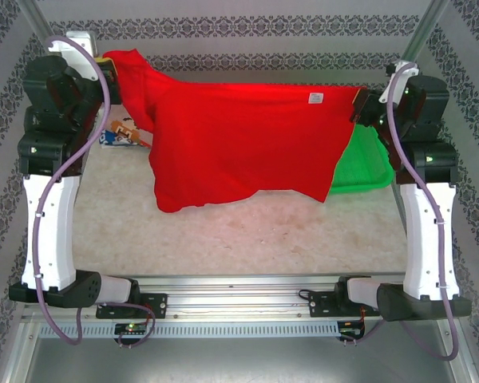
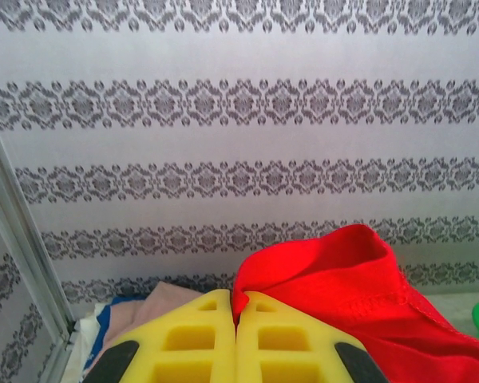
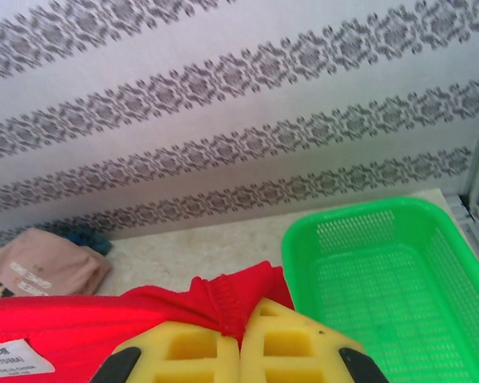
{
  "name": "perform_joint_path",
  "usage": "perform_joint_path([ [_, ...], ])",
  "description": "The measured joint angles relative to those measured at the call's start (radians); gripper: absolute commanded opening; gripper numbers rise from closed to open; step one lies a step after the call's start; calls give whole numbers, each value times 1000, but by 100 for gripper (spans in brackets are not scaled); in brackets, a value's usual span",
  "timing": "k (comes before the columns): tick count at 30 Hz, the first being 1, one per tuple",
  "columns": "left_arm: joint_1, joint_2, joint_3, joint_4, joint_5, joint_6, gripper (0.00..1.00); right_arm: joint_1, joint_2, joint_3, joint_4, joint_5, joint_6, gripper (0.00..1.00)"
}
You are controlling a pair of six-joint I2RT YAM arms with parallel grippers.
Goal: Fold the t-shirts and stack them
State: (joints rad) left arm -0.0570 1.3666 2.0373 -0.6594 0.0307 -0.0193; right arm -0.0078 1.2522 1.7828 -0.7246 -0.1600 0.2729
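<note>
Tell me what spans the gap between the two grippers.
The red t-shirt, stretched from the left gripper to the right gripper, as the top view shows.

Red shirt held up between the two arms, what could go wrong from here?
1. The left gripper and right gripper each pinch just a small fold of the red shirt; a fold might slip out and the shirt drop.
2. Its lower right corner hangs close to the green basket; lowered, it might land on the rim.
3. The hem hangs uneven, so it could crease when laid down.
</note>
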Motion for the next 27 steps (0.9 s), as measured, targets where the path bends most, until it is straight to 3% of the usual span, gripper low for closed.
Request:
perform_joint_path([
  [12, 98, 3, 31, 4, 151, 26, 0, -40, 5, 88, 25, -122, 1, 0],
  [21, 105, -52, 31, 19, 180, 26, 0, -56, -32, 88, 23, -188, 12, 0],
  [27, 110, -126, 57, 21, 202, 13, 0, -56, -144, 67, 19, -222, 32, 0],
])
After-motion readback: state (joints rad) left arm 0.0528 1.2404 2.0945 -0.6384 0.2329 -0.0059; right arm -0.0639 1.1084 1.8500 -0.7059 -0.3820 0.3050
